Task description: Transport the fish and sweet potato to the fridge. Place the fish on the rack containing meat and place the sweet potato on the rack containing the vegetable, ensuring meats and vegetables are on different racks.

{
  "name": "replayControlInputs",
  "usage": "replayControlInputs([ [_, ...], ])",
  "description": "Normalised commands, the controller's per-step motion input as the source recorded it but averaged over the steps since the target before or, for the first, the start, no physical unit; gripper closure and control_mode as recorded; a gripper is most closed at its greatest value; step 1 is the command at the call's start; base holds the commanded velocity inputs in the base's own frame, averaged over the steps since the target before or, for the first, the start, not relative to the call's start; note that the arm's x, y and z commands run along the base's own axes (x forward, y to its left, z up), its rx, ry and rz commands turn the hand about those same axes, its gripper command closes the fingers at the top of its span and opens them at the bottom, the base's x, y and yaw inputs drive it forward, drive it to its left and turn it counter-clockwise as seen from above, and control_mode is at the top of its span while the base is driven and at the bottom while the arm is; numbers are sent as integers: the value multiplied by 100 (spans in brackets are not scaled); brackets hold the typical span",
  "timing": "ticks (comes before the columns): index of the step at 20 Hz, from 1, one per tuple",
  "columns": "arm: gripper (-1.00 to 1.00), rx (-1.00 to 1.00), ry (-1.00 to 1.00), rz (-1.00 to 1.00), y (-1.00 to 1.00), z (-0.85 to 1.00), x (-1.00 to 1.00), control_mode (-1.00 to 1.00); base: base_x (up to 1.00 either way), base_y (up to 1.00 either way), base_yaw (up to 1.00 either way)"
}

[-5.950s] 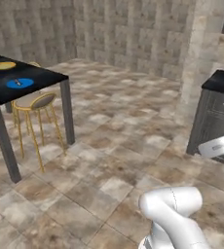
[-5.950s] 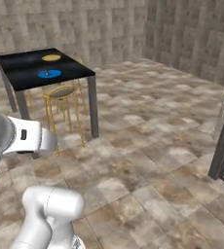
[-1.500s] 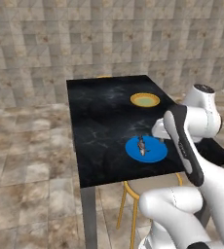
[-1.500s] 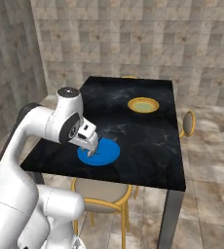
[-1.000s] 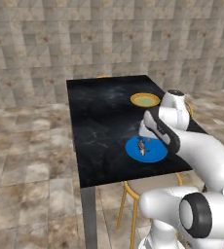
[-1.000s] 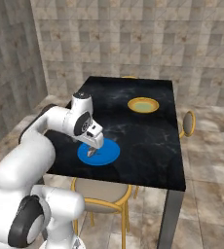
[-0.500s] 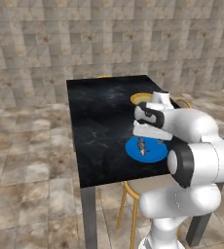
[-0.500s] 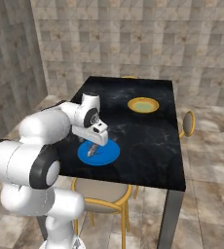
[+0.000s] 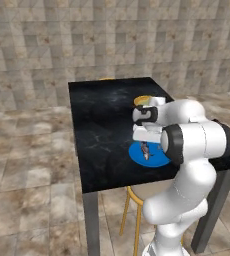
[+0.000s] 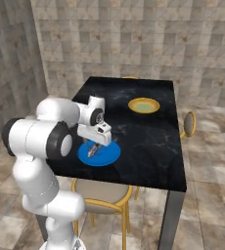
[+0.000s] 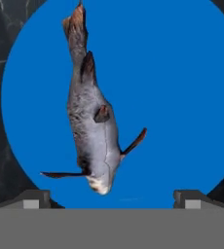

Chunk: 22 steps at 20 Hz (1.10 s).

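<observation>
The fish (image 11: 92,121), slim and silver-grey with dark fins, lies on a round blue plate (image 11: 182,97) near the front edge of the black table (image 9: 102,120). My gripper (image 11: 111,199) hangs straight over it, open, one fingertip (image 11: 36,198) on each side of the fish's head end and nothing between them. In the base views the gripper (image 9: 146,142) (image 10: 93,143) points down just above the fish (image 9: 146,149) (image 10: 92,148) on the blue plate (image 9: 157,157) (image 10: 107,155). The sweet potato and the fridge are out of view.
A yellow plate (image 9: 142,100) (image 10: 144,105) sits farther back on the table. Yellow-framed chairs stand under the table's front edge (image 10: 102,193) and at its right side (image 10: 188,124). A stone-tiled wall rises behind; tiled floor lies around the table.
The base drove up to the table earlier. Over the last second the arm's elbow rose and the hand shifted a little over the blue plate, close to the fish. The jaws stayed open.
</observation>
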Motion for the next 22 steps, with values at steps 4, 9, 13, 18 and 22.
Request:
replayControlInputs([
  [4,-100,0,3,1,0,-41,25,-100,0,0,0],
  [9,-100,0,1,0,0,-37,21,-100,0,0,0],
  [13,-100,0,1,0,0,-31,7,-100,0,0,0],
  [18,-100,1,0,0,-4,-2,-6,-100,0,0,0],
  [22,-100,2,0,0,-9,1,-1,-100,0,0,0],
])
